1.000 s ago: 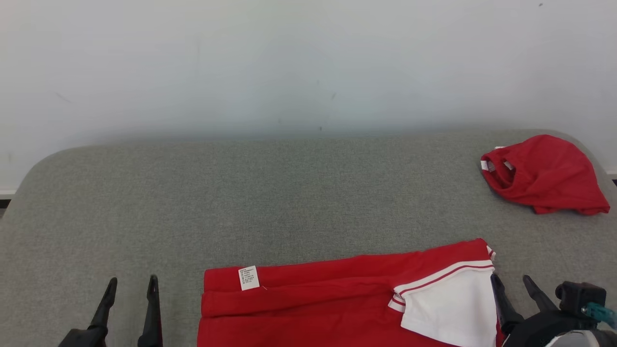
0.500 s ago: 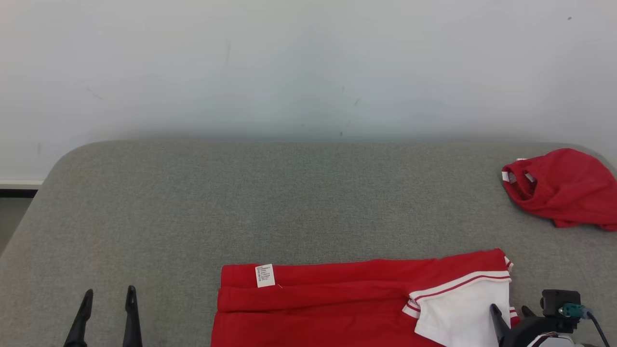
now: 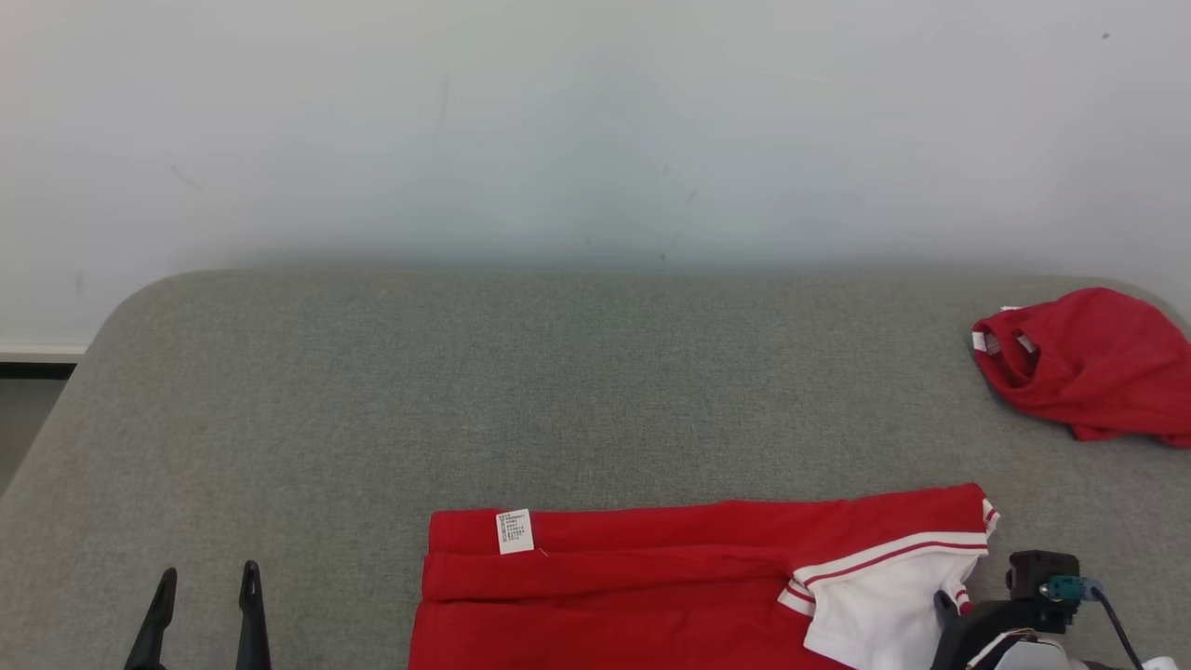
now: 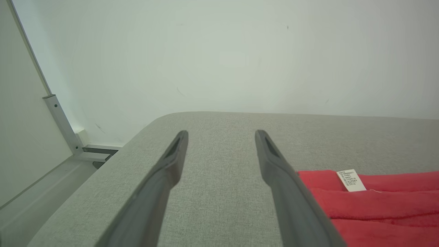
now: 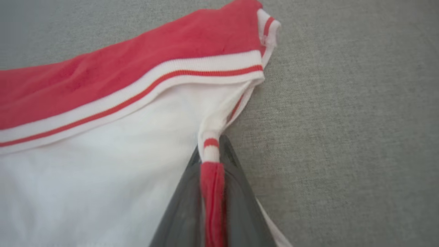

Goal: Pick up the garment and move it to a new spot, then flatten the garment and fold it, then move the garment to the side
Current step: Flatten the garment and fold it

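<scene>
Got the shirt (image 3: 651,577) pinched at a striped sleeve cuff in the right gripper (image 5: 212,154), by the bed's (image 3: 372,391) near right corner. Runs leftward along the near edge toward the wide-open left gripper (image 3: 207,569), not touching it.

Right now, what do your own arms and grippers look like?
The left gripper has two long, matte charcoal fingers that taper, each with a slot-like recess near its tip. The right gripper has the same dark fingers. Behind it, the wrist carries a black block with a teal connector and a thin black cable, above a pale casing.
</scene>
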